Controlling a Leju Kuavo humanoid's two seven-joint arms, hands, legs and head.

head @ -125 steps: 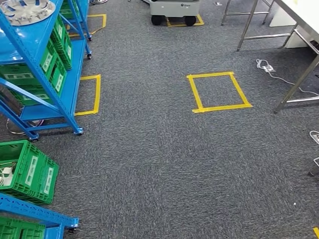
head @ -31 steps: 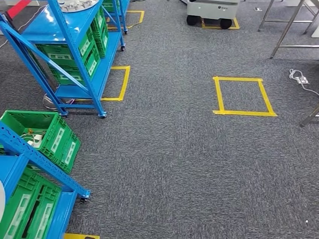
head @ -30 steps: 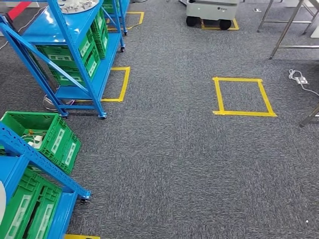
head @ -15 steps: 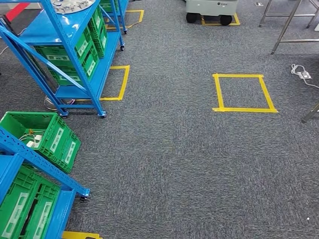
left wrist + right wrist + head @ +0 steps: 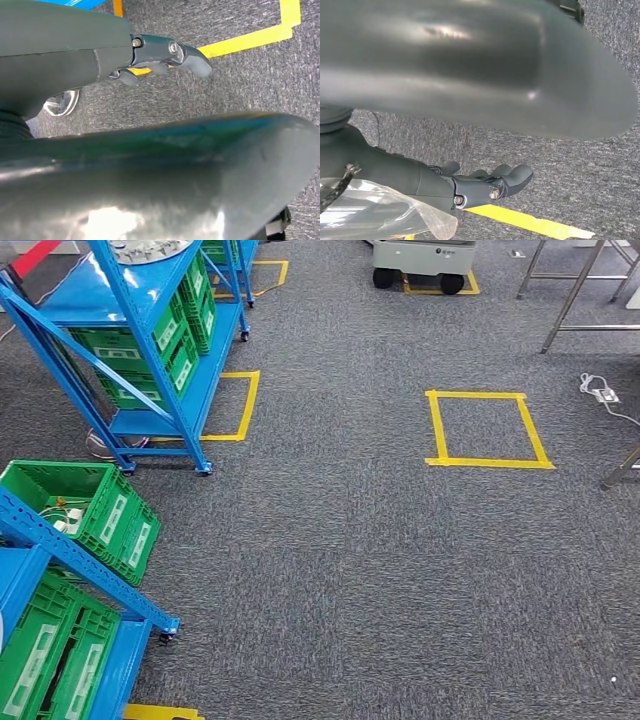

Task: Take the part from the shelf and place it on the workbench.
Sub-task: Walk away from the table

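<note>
Head view: grey carpet point(image 5: 340, 570) is seen from above. A blue shelf point(image 5: 143, 350) on castors stands at the upper left, loaded with green crates point(image 5: 177, 340). On its top level, at the picture's edge, a silvery disc-like part point(image 5: 143, 250) is partly seen; this is judged to be the thing to fetch, though it cannot be told for certain. A second blue shelf point(image 5: 72, 565) with more green crates sits at the lower left. Yellow tape squares point(image 5: 487, 428) are marked on the carpet, and metal worktop legs point(image 5: 573, 300) are seen at the upper right.

Left wrist view: the left hand point(image 5: 166, 52) is held over the carpet with fingers loosely extended, nothing in it.

Right wrist view: the right hand point(image 5: 486, 187) is likewise loosely extended and empty above the carpet.

The part is judged stiff, smooth and possibly slippery metal; it would best be taken by its rim.
</note>
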